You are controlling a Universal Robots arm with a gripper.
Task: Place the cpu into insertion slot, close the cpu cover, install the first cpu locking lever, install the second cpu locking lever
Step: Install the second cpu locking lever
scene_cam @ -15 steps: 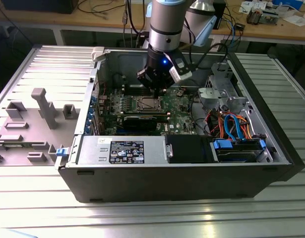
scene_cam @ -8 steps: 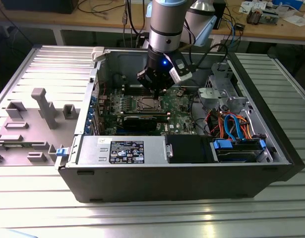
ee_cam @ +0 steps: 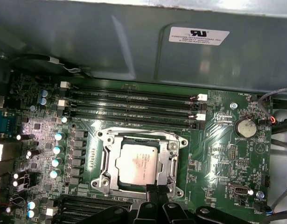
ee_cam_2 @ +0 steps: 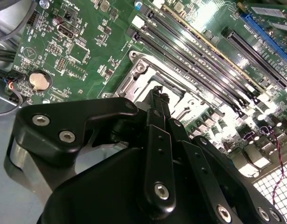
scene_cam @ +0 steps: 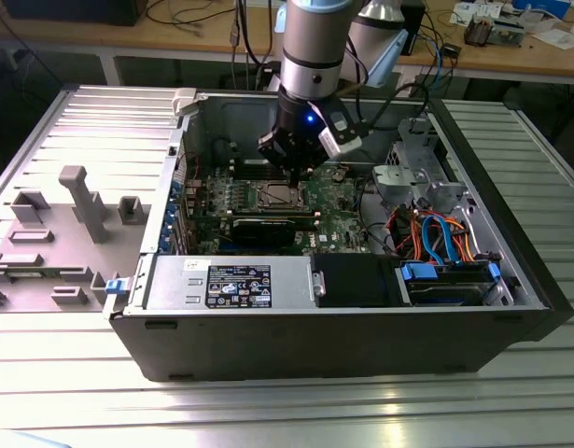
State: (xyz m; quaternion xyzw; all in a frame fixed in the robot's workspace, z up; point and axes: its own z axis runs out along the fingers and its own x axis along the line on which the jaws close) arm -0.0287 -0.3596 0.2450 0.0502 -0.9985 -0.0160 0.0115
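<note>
In the exterior view, the gripper (scene_cam: pixel 296 168) is seen in the upper middle of the frame, held low inside the open computer case (scene_cam: pixel 315 331), just above the cpu (scene_cam: pixel 275 194). A memory module is found just below it in the frame, and a bunch of blue and orange cables (scene_cam: pixel 441 233) is seen toward the exterior view's right. A grey plastic tray (scene_cam: pixel 72 215) is laid on the table at the exterior view's left, well apart from the work. In the second wrist view, the jaws are seen pressed together into one thin tip, and nothing is pinched between them. The tip is held near the edge of the silver cpu cover (ee_cam_2: pixel 152 77), with the long memory slots (ee_cam_2: pixel 204 56) beyond it and a round coin battery (ee_cam_2: pixel 39 81) off to the side. In the first wrist view, the cpu (ee_cam: pixel 139 162) is seen lying flat in the insertion slot (ee_cam: pixel 105 184), and the cpu cover (ee_cam: pixel 169 161) is laid down around it like a frame. So the first two steps are judged to be done, and the lever work is judged to be in hand. A slow, careful push at the edge of the slot is called for. Whether a lever is already locked cannot be told. The memory slots and the small parts beside the slot are close by and could be bumped.
</note>
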